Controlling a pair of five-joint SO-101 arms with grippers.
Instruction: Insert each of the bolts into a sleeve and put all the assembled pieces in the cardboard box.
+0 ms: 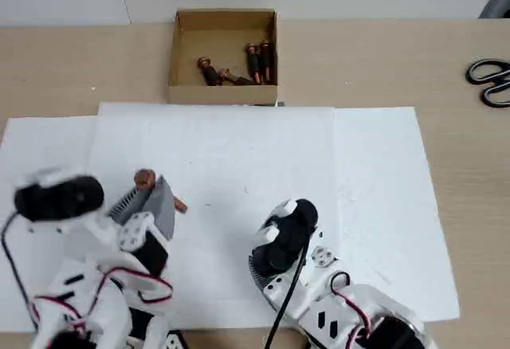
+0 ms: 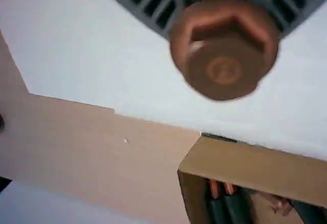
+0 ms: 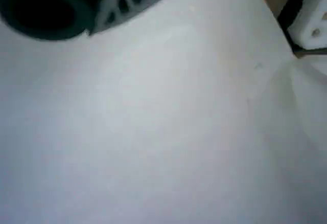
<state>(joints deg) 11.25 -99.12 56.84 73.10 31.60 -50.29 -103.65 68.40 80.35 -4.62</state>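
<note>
Copper bolt (image 2: 225, 50) sits closest to the left wrist lens, hex head toward the camera. The left gripper (image 1: 153, 198) is clamped on it, grey ribbed jaws on either side of the shank. In the high view I see that bolt held off the white paper (image 1: 255, 158) at the near left, head pointing far, threaded tip sticking out to the right.

Right gripper (image 1: 267, 257) is at near centre, pointed down over the paper. It grips a black sleeve (image 3: 43, 12), open bore visible, pressed against the ribbed jaw. Bolt and sleeve are well apart, not yet joined.

Cardboard box (image 1: 223, 94) stands on the wooden table (image 1: 80, 54) at the far edge of the paper, centre-left. Inside I count several assembled pieces (image 1: 255, 62): two lying side by side toward the right wall, more near the middle; the exact number is hard to tell. From the left wrist view the box's near wall shows beyond the bolt, with copper ends inside.

Scissors (image 1: 490, 82) lie at the far right of the table, off the paper.
</note>
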